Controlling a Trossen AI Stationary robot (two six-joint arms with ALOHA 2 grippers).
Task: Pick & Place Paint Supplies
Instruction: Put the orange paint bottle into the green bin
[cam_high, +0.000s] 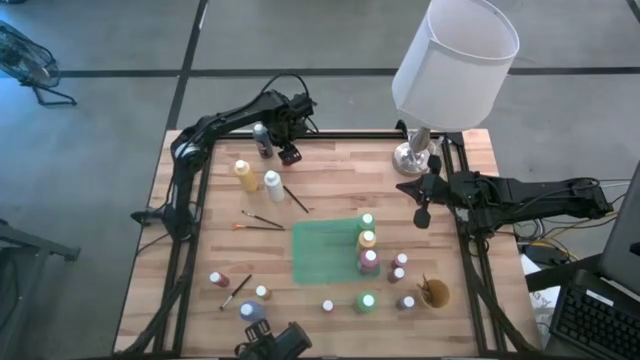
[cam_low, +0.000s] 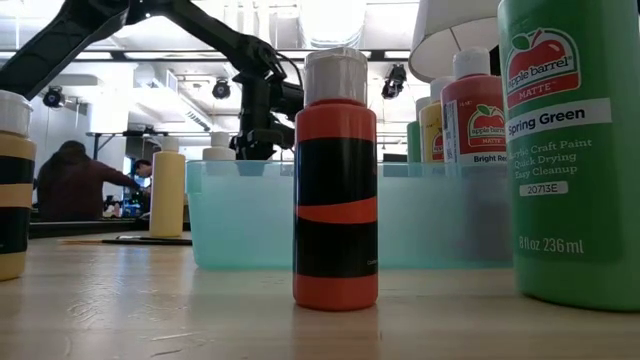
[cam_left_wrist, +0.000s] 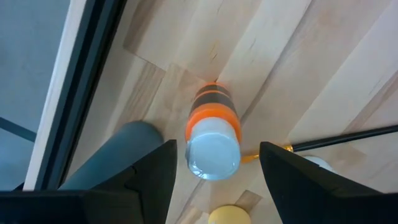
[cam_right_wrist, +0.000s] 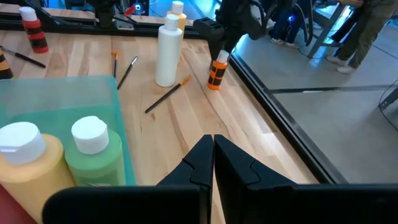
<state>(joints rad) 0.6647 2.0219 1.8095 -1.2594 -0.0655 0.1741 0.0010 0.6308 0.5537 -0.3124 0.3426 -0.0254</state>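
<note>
A green tray (cam_high: 325, 255) is seen at mid-table, well back from the front edge; three bottles (cam_high: 367, 240) stand in a row along its right side, pale caps up. A small tan cup (cam_high: 434, 294) is noted right of the tray; a thin handle sticks out of it. Loose bottles (cam_high: 328, 306) and a brush (cam_high: 236, 291) are scattered in front of the tray. Farther back, an orange-banded bottle (cam_left_wrist: 213, 130) stands upright near the table's far-left edge. The left gripper (cam_left_wrist: 214, 165) is held directly above it, jaws apart, not touching. The right gripper (cam_right_wrist: 213, 152) is held over the right side, jaws together, empty.
</note>
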